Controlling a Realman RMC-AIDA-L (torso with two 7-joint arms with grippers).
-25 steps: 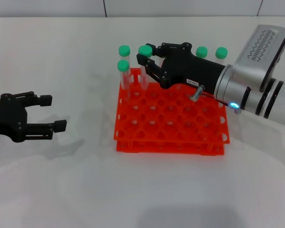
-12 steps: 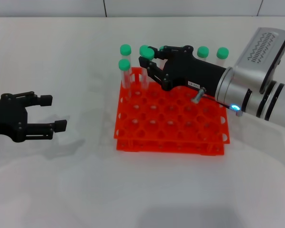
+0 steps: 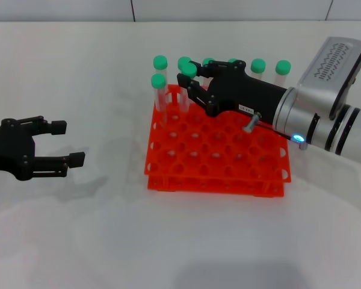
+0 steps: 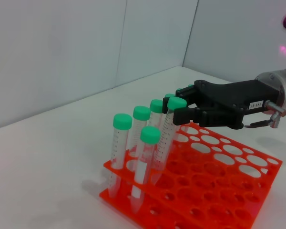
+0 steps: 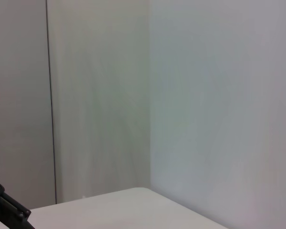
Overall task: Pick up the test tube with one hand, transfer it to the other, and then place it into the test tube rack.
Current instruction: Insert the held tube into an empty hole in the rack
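Note:
The test tube (image 3: 184, 96) (image 4: 165, 136), clear with a green cap, stands nearly upright with its lower end in a hole near the back left corner of the orange-red test tube rack (image 3: 216, 180) (image 4: 219, 191). My right gripper (image 3: 187, 78) (image 4: 176, 109), the one with the white sticker, reaches over the rack from the right and is shut on the tube just under its cap. Far to the left of the rack my left gripper (image 3: 68, 143) hovers low over the table, open and holding nothing.
Several more green-capped tubes (image 3: 158, 90) (image 4: 119, 143) stand in the rack's back row and left corner, close around the held tube. The rack sits on a white table (image 3: 108, 241), with a pale wall behind.
My right gripper has shifted slightly down and to the right with the tube, lowering it into the rack. The left arm has not moved.

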